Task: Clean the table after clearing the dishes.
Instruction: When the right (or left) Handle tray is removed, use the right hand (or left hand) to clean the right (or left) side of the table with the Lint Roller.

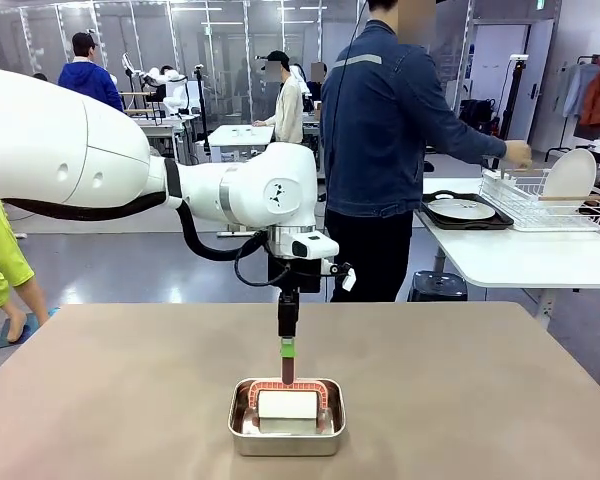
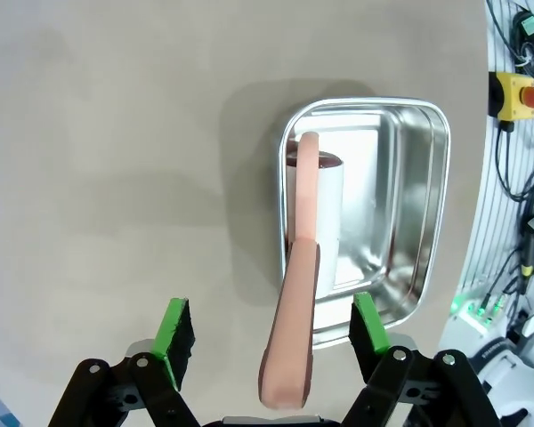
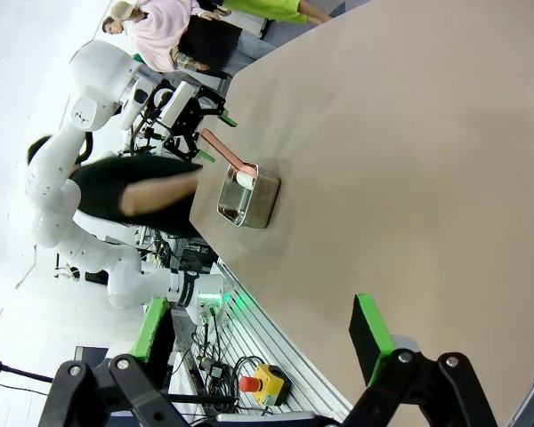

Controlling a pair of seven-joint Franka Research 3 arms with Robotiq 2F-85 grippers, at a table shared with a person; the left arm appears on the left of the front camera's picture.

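The beige table (image 1: 480, 380) is lying directly beneath the left gripper (image 1: 287, 348), its top bare apart from a small steel pan (image 1: 285, 443) sitting just below the fingertips. The dishes are sitting well apart from that gripper, beyond the table's far edge and off to its right. One white plate (image 1: 462, 209) is resting on a dark tray (image 1: 500, 222) on a white side table (image 1: 520, 260). Another plate (image 1: 570, 175) is standing on edge in a wire rack (image 1: 510, 195). A person's hand (image 1: 518, 153) is reaching over that rack.

In the pan a white roller (image 1: 287, 405) is lying, its pink handle (image 2: 294, 320) rising up between the left gripper's green pads (image 2: 176, 325). The jaws are standing open around the handle with a gap showing on either side (no contact that I can make out), so the gripper is not gripping anything.

The right gripper (image 3: 260, 307) is hanging above the table near one edge, fingers spread wide with the table's edge, a metal rail and cables showing between them. The pan is sitting well ahead of it.
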